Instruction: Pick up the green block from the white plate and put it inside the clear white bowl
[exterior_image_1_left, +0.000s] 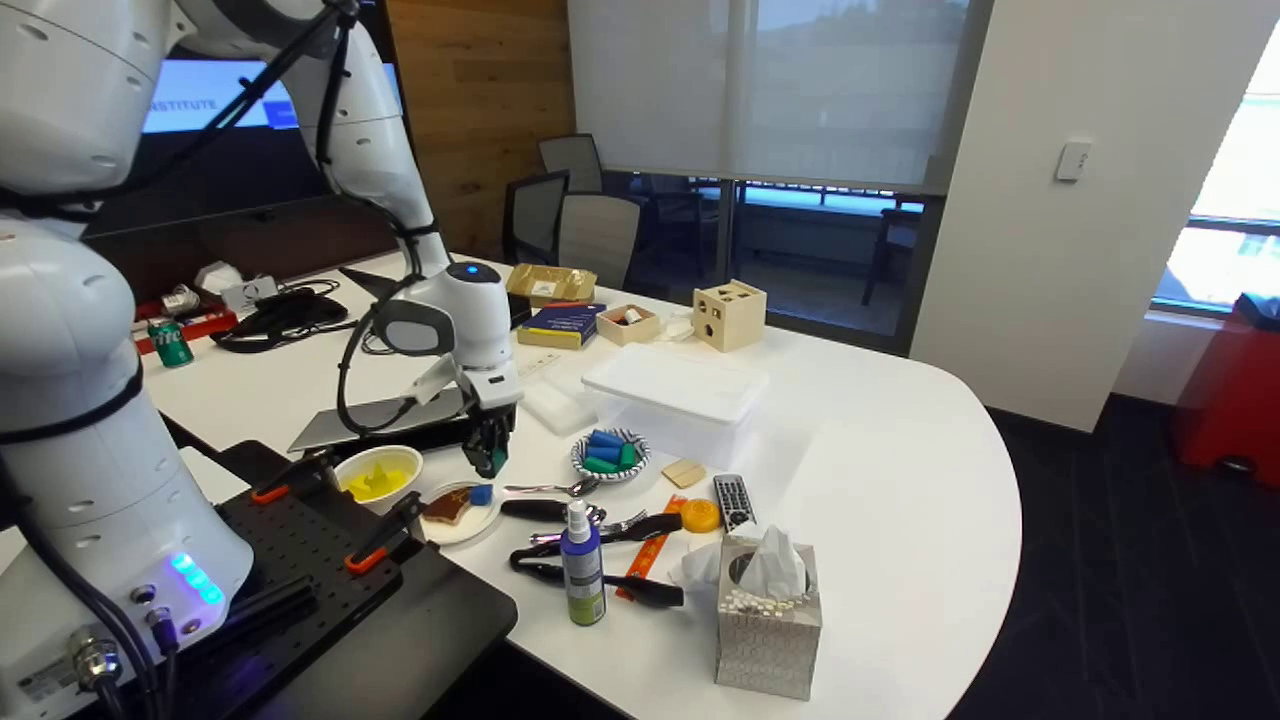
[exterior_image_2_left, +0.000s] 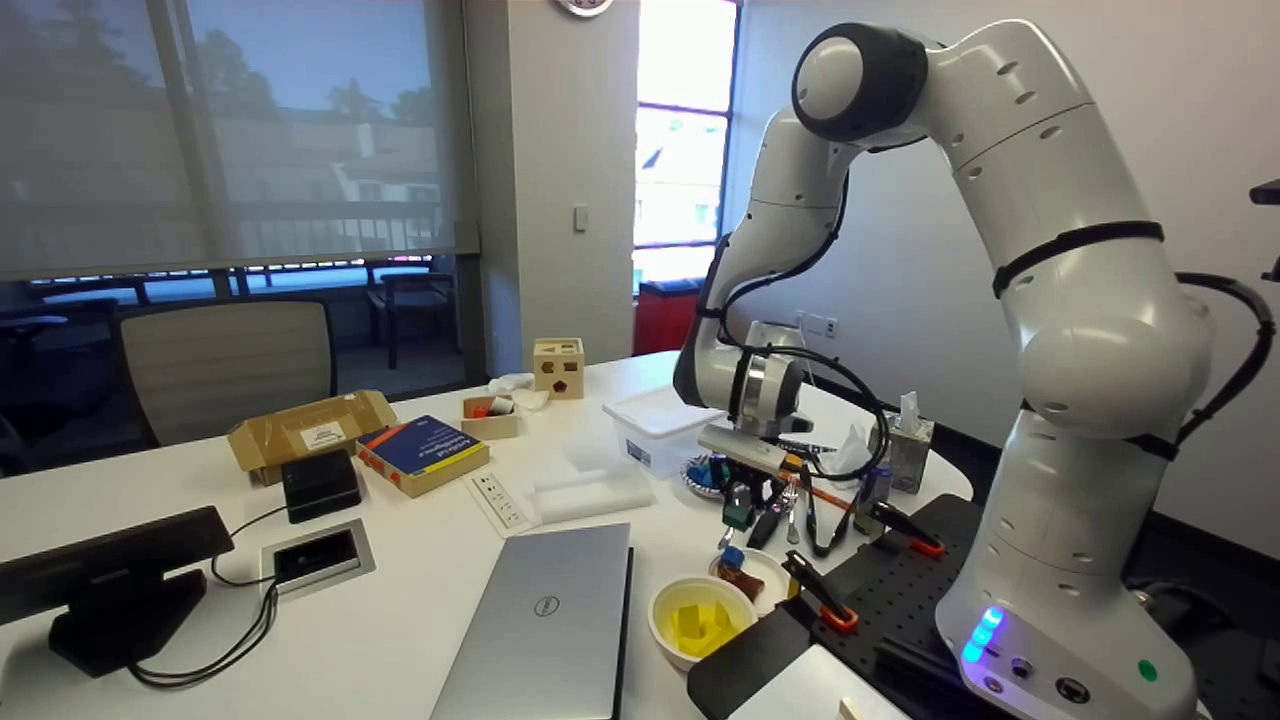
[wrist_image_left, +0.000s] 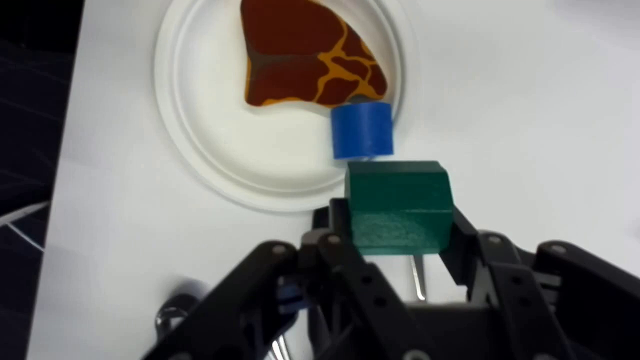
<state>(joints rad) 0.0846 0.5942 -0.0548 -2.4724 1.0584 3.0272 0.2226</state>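
Green block pinched in the tool — held clear of the white plate.
From the tool, the clear white bowl lies toward the base, on the laptop side, yellow pieces inside; the plate's blue block sits below — a black clamp near the bowl could crowd the release.

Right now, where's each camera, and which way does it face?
In an exterior view: raised, tissue box nearby, facing across the table; robot parts: base, arm, claw.
In an exterior view: raised, laptop nearby, facing across too; same robot parts.
Wrist view: wrist-mounted, facing the white plate below; robot parts: claw only.
Both exterior views share the wooden cube.
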